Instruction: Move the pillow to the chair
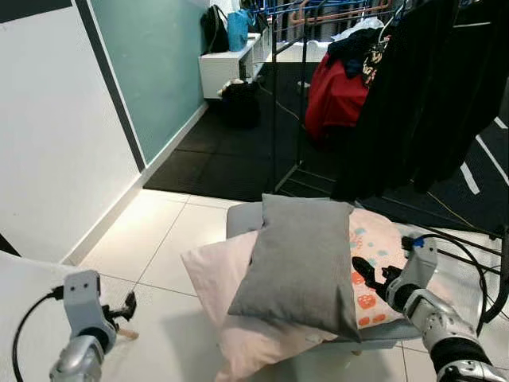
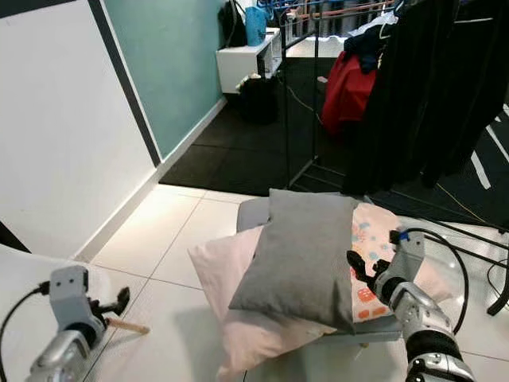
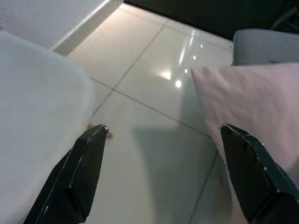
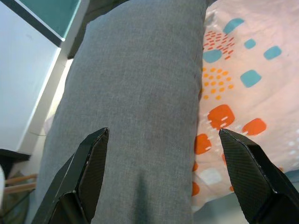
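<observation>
Both grippers sit lowest in the head views, and the right gripper (image 1: pixel 372 278) is the one at work: its two black fingers are spread wide and hold nothing, poised just beside the right edge of the grey pillow (image 1: pixel 298 263). That pillow lies on top of a pile, slanting across a pale pink pillow (image 1: pixel 213 274) that juts toward the robot's left, with a patterned pillow (image 1: pixel 375 247) in orange and teal spots under its right side; all three rest on a low grey seat (image 1: pixel 241 216). In the right wrist view the grey pillow fills the space between the open fingers (image 4: pixel 81 182), so the approach looks lined up. To my eye the step in hand is the grasp itself: the fingers should come down over the grey fabric edge alone and pinch a good fold of it, not catching the patterned cover below, since soft cloth slips from a shallow bite. The left gripper (image 1: pixel 119 310) hangs low over the white tiled floor (image 1: pixel 159 239), also open and empty, beside a white cushioned surface (image 3: pixel 32 116). Beyond the pile stands a clothes rack (image 1: pixel 413 87) with dark garments and a red one.
</observation>
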